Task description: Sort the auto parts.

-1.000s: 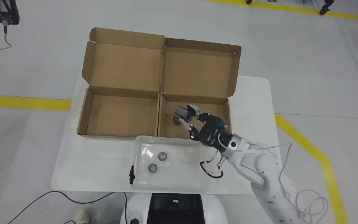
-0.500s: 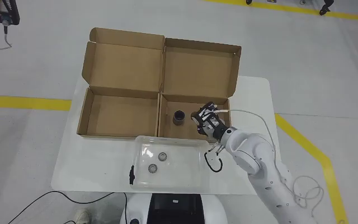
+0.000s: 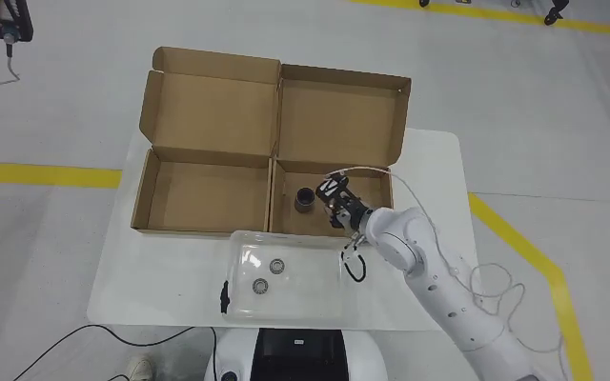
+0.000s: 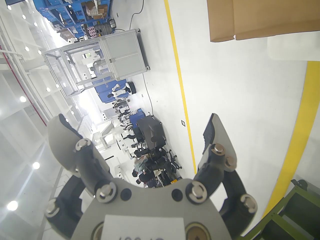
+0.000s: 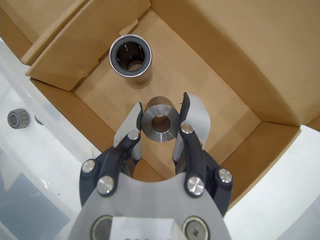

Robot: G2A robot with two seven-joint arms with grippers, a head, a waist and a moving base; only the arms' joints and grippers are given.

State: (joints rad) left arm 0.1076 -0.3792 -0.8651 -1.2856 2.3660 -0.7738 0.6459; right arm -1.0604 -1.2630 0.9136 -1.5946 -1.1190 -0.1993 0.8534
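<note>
My right gripper point(image 5: 162, 102) is shut on a plain steel sleeve point(image 5: 160, 126) and holds it inside the right cardboard box point(image 5: 225, 63), just above the floor. A black-lined cylindrical bearing point(image 5: 130, 57) stands upright on that box floor, a short way beyond the sleeve. From above, the right gripper point(image 3: 335, 195) is beside this bearing point(image 3: 304, 199). A clear plastic tray point(image 3: 315, 286) in front of the boxes holds two small ring bearings point(image 3: 277, 266) point(image 3: 259, 284). My left gripper point(image 4: 137, 119) is open and holds nothing, off the table and facing the hall.
The left cardboard box point(image 3: 200, 195) adjoins the right one, and both lids stand open at the back. The white table point(image 3: 429, 190) has bare room to the right of the boxes. A small ribbed bearing point(image 5: 18, 118) lies in the tray near the box front wall.
The right arm turned its wrist and drew the gripper deeper over the right box. The upright bearing, hidden a second ago, now shows beside it.
</note>
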